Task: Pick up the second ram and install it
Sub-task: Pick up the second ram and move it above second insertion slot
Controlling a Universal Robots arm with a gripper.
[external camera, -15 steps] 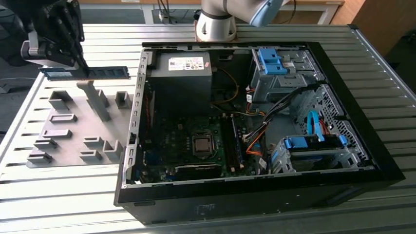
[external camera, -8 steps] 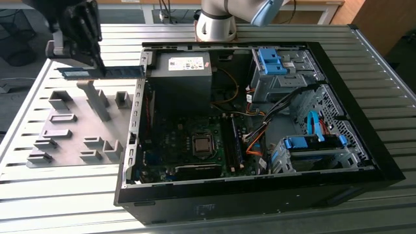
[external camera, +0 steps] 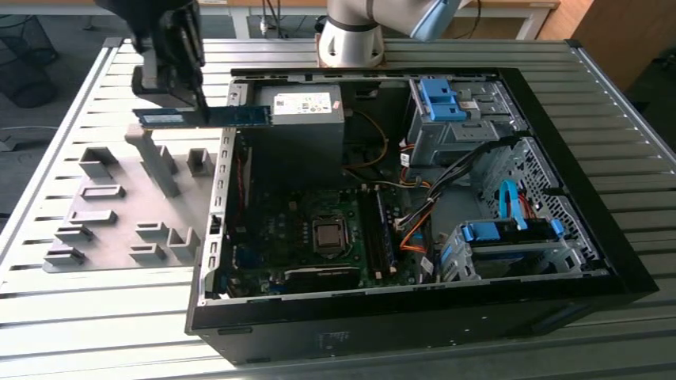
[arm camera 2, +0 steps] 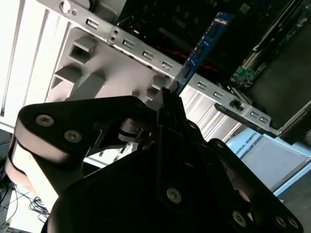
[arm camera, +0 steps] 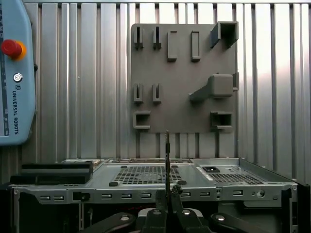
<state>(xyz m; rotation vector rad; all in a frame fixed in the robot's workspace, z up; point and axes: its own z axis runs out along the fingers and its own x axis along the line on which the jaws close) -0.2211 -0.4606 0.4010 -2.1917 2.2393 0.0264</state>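
Open computer case (external camera: 423,324) lies on the slatted table (external camera: 95,317), with a grey holder plate (external camera: 119,170) just left of it. Farther back, the gripper (external camera: 199,109) is clamped on the second ram (external camera: 237,116), held level in the air over the case's far-left edge and the plate.

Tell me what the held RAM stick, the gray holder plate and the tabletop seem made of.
The second ram: matte blue board with dark chips, likely fibreglass laminate. The gray holder plate: uniform matte gray, blocky raised pockets, probably plastic. The tabletop: ribbed silvery slats with soft sheen, likely aluminium.
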